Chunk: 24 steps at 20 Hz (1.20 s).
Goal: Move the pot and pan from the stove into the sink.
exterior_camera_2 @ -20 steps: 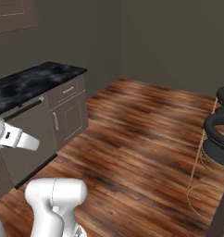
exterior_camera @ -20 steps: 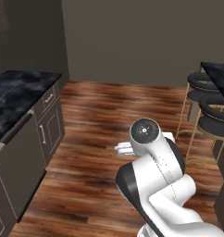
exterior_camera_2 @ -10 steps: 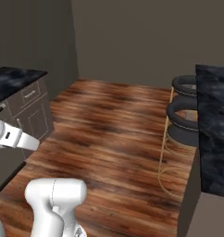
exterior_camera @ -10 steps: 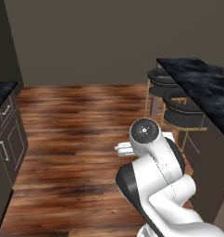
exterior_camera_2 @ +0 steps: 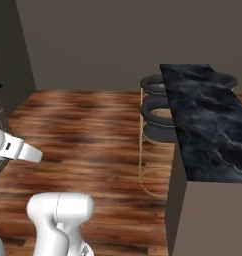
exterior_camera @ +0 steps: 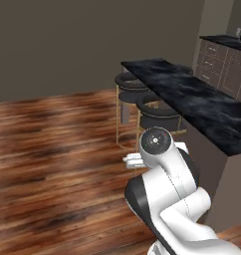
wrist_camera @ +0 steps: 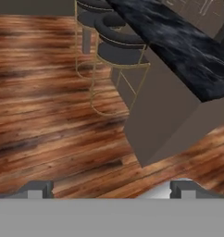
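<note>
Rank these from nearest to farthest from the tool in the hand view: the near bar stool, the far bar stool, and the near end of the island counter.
From the tool, fingertips wide apart:
1. Near end of the island counter, right, closest.
2. Near bar stool, beside the island, farther along.
3. Far bar stool, at the top edge, farthest.

Right base view: black marbled tabletop [exterior_camera_2: 205,120] on a grey island body, running along the right side toward the far wall. Two dark round bar stools [exterior_camera_2: 160,112] with thin gold frames stand just beside its left edge, one behind the other. Wood plank floor [exterior_camera_2: 88,135] fills the middle. White arm [exterior_camera_2: 58,220] rises at lower left; a white link [exterior_camera_2: 15,147] projects from the left edge.
</note>
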Available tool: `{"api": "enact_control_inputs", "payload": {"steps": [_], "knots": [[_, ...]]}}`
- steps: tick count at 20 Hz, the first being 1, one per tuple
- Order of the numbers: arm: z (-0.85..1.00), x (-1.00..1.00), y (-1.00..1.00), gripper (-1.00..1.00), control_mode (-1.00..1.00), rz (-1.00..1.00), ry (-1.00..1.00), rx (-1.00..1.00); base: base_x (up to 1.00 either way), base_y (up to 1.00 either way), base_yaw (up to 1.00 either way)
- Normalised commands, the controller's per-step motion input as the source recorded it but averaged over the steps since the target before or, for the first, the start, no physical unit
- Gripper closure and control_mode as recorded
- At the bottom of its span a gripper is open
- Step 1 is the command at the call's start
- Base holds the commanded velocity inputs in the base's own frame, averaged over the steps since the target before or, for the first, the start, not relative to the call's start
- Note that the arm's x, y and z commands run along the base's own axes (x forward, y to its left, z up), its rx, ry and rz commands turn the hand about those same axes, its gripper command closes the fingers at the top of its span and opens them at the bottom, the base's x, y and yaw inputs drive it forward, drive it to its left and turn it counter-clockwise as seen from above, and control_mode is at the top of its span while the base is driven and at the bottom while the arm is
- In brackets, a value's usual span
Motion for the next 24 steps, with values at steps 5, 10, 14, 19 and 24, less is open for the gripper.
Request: {"api": "enact_control_inputs", "payload": {"steps": [5, 10, 14, 19, 24], "knots": [[0.0, 0.0, 0.0, -1.0, 1.0, 0.0, 0.0, 0.0, 0.0, 0.0, -0.46], [0.0, 0.0, 0.0, -1.0, 1.0, 0.0, 0.0, 0.0, 0.0, 0.0, -0.48], [0.0, 0.0, 0.0, -1.0, 1.0, 0.0, 0.0, 0.0, 0.0, -0.02, -0.47], [0.0, 0.0, 0.0, -1.0, 1.0, 0.0, 0.0, 0.0, 0.0, -0.02, -0.47], [0.0, 0.0, 0.0, -1.0, 1.0, 0.0, 0.0, 0.0, 0.0, -0.02, -0.47]]}}
